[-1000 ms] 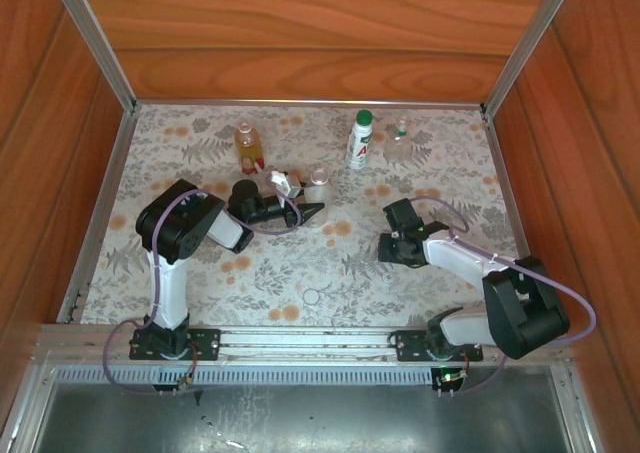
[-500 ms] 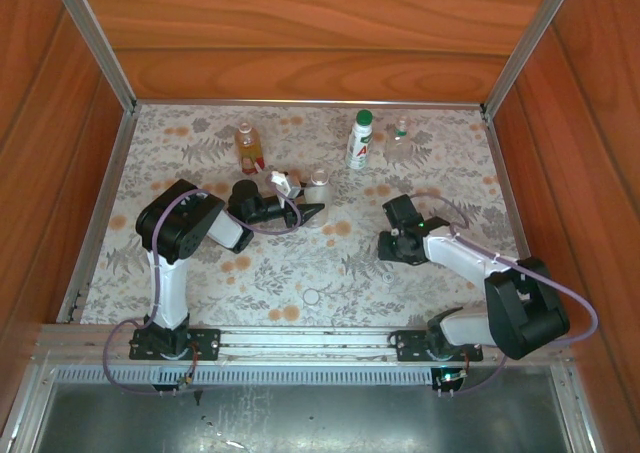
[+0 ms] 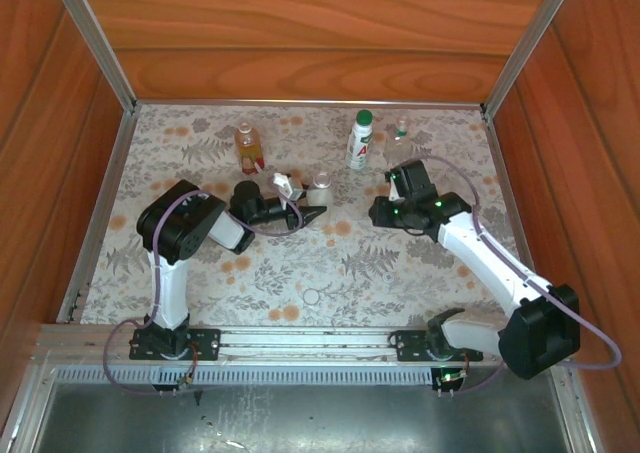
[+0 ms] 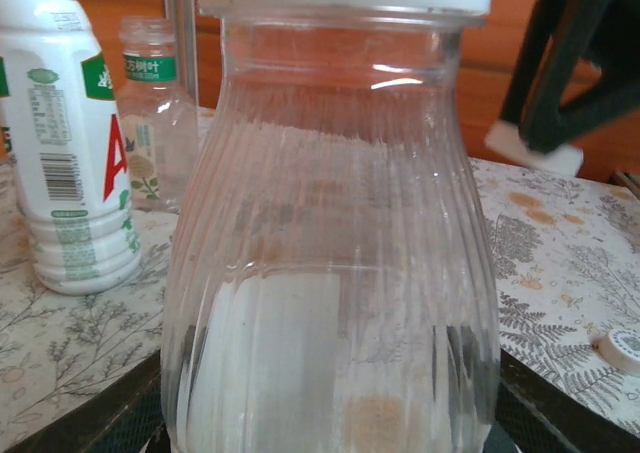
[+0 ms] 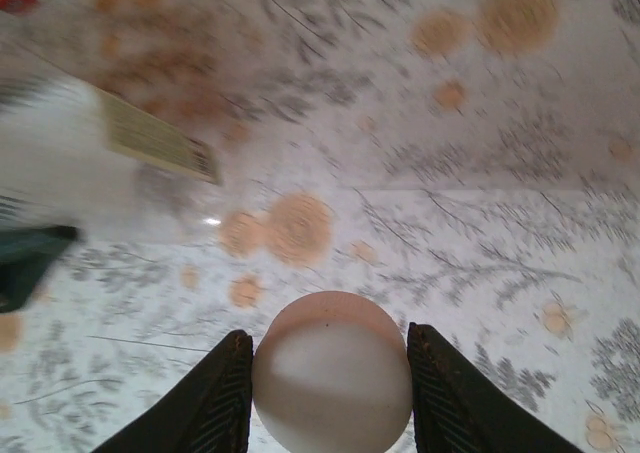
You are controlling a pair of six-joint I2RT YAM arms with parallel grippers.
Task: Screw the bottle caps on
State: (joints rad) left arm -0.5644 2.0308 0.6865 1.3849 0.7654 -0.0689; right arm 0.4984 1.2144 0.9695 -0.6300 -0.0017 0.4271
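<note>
Left jaws: the left gripper (image 3: 312, 211) is closed part way round the big clear bottle (image 4: 330, 253), which is held on both sides around its middle.
Big clear bottle: it is stood upright near the middle of the worktop (image 3: 250, 273). A white rim is seen at its top.
Right jaws: the right gripper (image 5: 328, 333) is closed on a white cap (image 5: 332, 378), which is squeezed between the two fingers.
White cap: it is held up above the worktop, to the right of the big clear bottle and not touching it.
Back row: the amber bottle (image 3: 247, 145), the white bottle (image 3: 360, 143) with its green cap (image 3: 364, 117), and the small clear bottle (image 4: 150, 123) are stood upright by the far edge.
Loose cap: one pale cap (image 4: 622, 351) is laid flat on the worktop.
</note>
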